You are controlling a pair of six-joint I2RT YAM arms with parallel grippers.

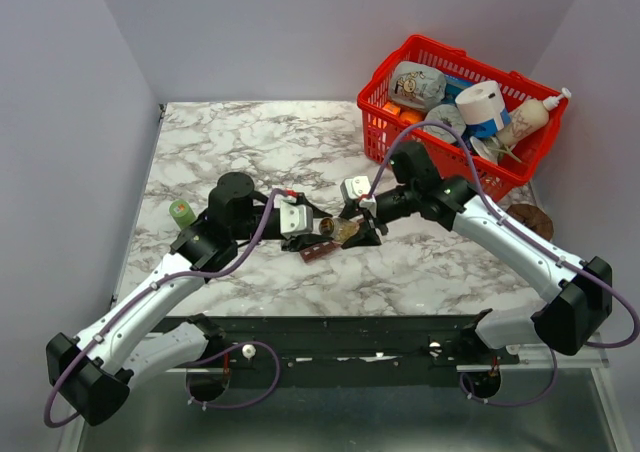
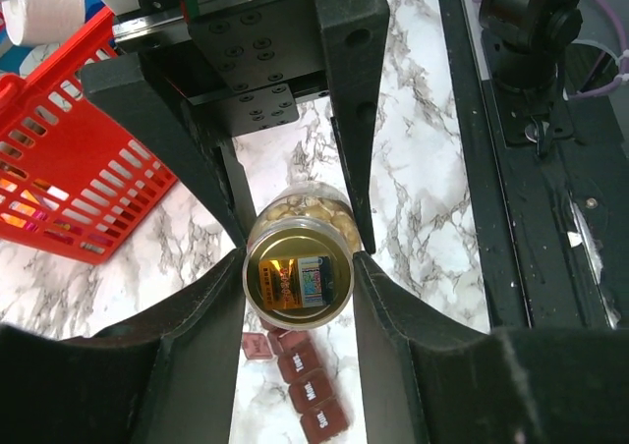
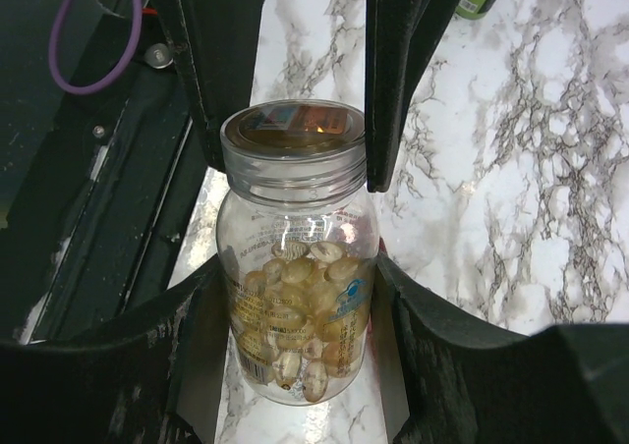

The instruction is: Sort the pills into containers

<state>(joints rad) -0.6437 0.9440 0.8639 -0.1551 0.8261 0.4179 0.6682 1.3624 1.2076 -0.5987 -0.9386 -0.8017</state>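
Where both arms (image 1: 150, 292) (image 1: 510, 237) angle inward, fingers (image 3: 423, 336) pinch the bottle (image 3: 295, 297).

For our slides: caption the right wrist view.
Right pincer holds the pill bottle; left pincer grips its lid.

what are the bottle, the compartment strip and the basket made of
The bottle looks like clear glossy plastic, maybe glass: the pills show through and its wall glints. A mirror-shiny gold foil seems to seal its mouth. The compartment strip looks like dark red moulded plastic, dull sheen. The basket looks like bright red plastic with slotted walls.
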